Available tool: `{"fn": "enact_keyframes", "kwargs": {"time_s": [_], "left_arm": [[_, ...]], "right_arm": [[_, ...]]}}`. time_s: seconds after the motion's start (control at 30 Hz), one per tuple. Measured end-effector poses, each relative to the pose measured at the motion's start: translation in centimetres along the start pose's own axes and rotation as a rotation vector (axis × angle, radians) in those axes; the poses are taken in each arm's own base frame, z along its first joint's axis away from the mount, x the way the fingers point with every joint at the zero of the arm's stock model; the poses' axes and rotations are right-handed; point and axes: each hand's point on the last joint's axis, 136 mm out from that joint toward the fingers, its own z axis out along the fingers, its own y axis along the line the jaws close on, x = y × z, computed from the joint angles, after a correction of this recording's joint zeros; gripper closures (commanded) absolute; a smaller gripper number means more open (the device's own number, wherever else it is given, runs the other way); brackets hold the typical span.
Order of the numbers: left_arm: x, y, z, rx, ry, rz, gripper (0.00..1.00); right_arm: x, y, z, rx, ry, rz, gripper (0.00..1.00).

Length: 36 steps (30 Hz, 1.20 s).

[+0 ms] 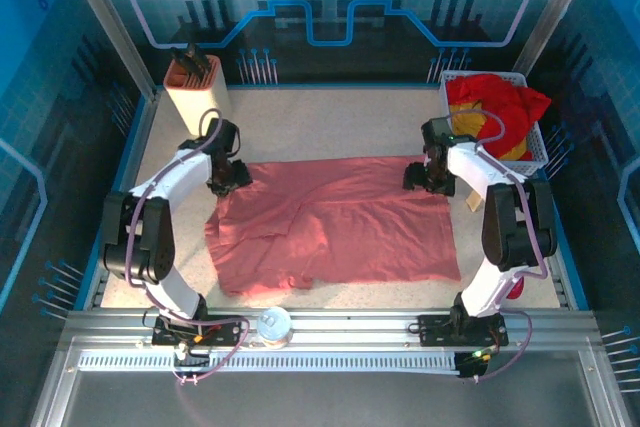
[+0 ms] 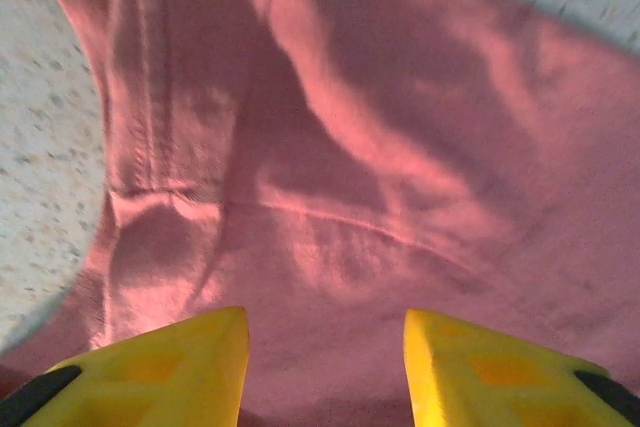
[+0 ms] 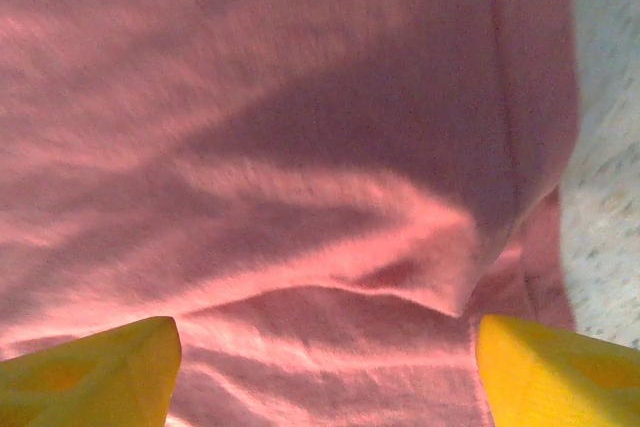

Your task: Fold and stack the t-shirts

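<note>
speckled pale table (image 1: pixel 330 112) carried everything. salmon-pink t-shirt (image 1: pixel 340 222) lay spread flat on it, lightly creased, near left hem rumpled. white mesh basket (image 1: pixel 538 147) stood just beyond the pink shirt's far right corner, holding a bunched red t-shirt (image 1: pixel 495 107) with a yellow t-shirt (image 1: pixel 512 152) showing among its folds. beige holder (image 1: pixel 197 92) stood beyond the shirt's far left corner. left gripper (image 1: pixel 228 179) was at the shirt's far left corner, fingers (image 2: pixel 170 367) apart over the cloth, nothing pinched. right gripper (image 1: pixel 420 179) was at the far right corner, fingers (image 3: pixel 90 372) spread wide, nothing pinched.
</note>
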Motion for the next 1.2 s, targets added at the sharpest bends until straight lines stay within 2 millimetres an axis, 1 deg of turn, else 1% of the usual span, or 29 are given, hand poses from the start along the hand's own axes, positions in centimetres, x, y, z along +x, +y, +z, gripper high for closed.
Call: {"fn": "enact_keyframes", "kwargs": {"time_s": [0.07, 0.2, 0.4, 0.47, 0.57, 0.7, 0.8, 0.87, 0.97, 1.0, 1.03, 1.1, 1.13, 1.2], "left_arm": [[0.4, -0.3, 0.7, 0.0, 0.012, 0.005, 0.55], [0.6, -0.4, 2.1, -0.007, 0.023, 0.011, 0.56], [1.0, 1.0, 4.0, -0.084, 0.042, 0.024, 0.58], [1.2, 1.5, 4.7, -0.109, 0.052, 0.031, 0.59], [1.2, 1.5, 4.9, -0.116, 0.057, 0.033, 0.59], [0.7, 1.2, 4.7, -0.107, 0.046, 0.033, 0.59], [-0.2, 0.5, 4.7, -0.104, 0.042, 0.041, 0.6], [-1.0, 0.0, 4.9, -0.101, 0.037, 0.052, 0.6], [-1.7, -0.4, 5.9, -0.108, 0.042, 0.068, 0.6], [-1.8, -0.3, 6.2, -0.119, 0.051, 0.076, 0.62], [-2.0, -0.4, 6.2, -0.123, 0.058, 0.08, 0.66], [-2.8, -0.8, 6.5, -0.122, 0.055, 0.09, 0.67], [-3.3, -1.1, 6.6, -0.121, 0.053, 0.097, 0.68], [-3.9, -1.4, 6.8, -0.118, 0.05, 0.1, 0.71]], "right_arm": [[0.6, -0.2, 0.6, 0.0, 0.016, 0.002, 0.23], [0.2, -1.0, 1.6, 0.022, 0.015, 0.029, 0.25], [-0.7, -4.0, 1.8, 0.064, 0.003, 0.119, 0.25], [-0.8, -4.3, 1.6, 0.074, -0.005, 0.124, 0.25], [-1.1, -3.7, 0.4, 0.067, -0.041, 0.104, 0.25], [-2.3, -1.4, -1.9, 0.031, -0.11, 0.046, 0.25], [-3.6, 0.3, -2.4, 0.008, -0.141, 0.01, 0.27], [-4.5, 1.2, -1.8, 0.002, -0.139, -0.002, 0.27], [-5.3, 2.1, 0.8, 0.001, -0.104, -0.018, 0.28], [-5.3, 2.3, 2.0, 0.004, -0.081, -0.023, 0.28], [-5.3, 2.4, 3.0, 0.009, -0.061, -0.025, 0.28], [-5.1, 2.5, 4.5, 0.019, -0.028, -0.028, 0.28], [-5.3, 2.5, 4.7, 0.025, -0.021, -0.031, 0.28], [-6.5, 3.1, 4.2, 0.012, -0.045, -0.03, 0.28]]}}
